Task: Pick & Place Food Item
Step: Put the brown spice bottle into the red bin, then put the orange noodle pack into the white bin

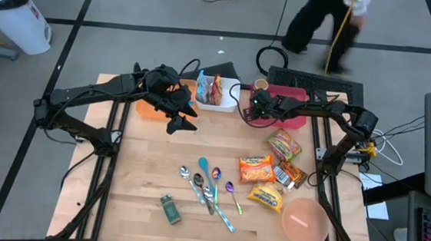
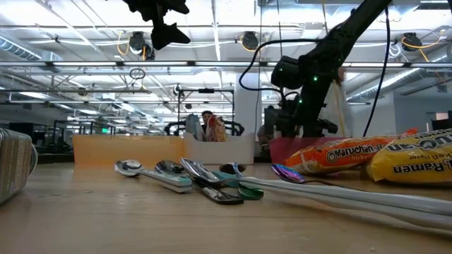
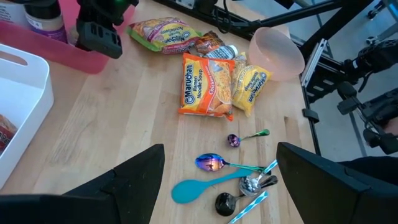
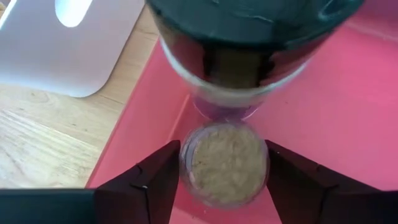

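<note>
1. We see the right claw (image 1: pixel 257 107) at the far edge of the tabletop (image 1: pixel 142 176), low over the near-left corner of the pink bin (image 1: pixel 296 119).
2. In the right wrist view its two dark fingers (image 4: pixel 155 180) stand on either side of a small jar (image 4: pixel 225 163) with a tan top, which sits inside the bin's pink wall; we cannot tell whether the fingers press on the jar or stand just clear of it.
3. A larger jar with a dark lid (image 4: pixel 249 37) stands in the bin just beyond the small one.
4. The white bin (image 1: pixel 217 97) sits just beside the pink one, with snack packets standing in it, and an orange bin (image 1: pixel 148 109) lies beyond that.
5. The left claw (image 1: pixel 181 118) hangs above the tabletop near the orange and white bins, its fingers spread wide and holding nothing.
6. On the tabletop lie ramen packets (image 1: pixel 256 168), a pink bowl (image 1: pixel 304 222) at the near right, a cluster of spoons (image 1: pixel 206 185), among them a blue spoon (image 3: pixel 196 190), and a green tin (image 1: pixel 170 208).
7. A person (image 1: pixel 323 25) walks on the floor beyond the tabletop.
</note>
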### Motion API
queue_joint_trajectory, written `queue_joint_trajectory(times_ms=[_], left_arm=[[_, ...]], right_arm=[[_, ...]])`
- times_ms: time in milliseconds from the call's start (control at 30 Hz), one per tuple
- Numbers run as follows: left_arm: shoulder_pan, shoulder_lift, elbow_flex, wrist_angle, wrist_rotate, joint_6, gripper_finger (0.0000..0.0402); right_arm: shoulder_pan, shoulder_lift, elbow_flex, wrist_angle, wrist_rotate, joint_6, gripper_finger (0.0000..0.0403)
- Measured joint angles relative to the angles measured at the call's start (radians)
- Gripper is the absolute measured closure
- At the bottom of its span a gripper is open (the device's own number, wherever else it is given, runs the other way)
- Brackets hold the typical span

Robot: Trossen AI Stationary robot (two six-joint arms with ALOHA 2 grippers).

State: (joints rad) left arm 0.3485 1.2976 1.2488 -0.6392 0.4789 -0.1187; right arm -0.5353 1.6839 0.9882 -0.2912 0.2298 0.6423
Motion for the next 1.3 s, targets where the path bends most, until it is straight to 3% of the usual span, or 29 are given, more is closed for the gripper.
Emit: queue_joint_trajectory(times_ms=[567, 1300], left_arm=[[0.000, 0.000, 0.000, 0.000, 0.000, -0.007, 0.0082], [0.000, 0.000, 0.000, 0.006, -0.001, -0.010, 0.0082]], right_arm=[[-0.002, -0.007, 0.000, 0.027, -0.027, -0.038, 0.0141], [0.006, -0.184, 0.000, -0.011, -0.062, -0.061, 0.0145]])
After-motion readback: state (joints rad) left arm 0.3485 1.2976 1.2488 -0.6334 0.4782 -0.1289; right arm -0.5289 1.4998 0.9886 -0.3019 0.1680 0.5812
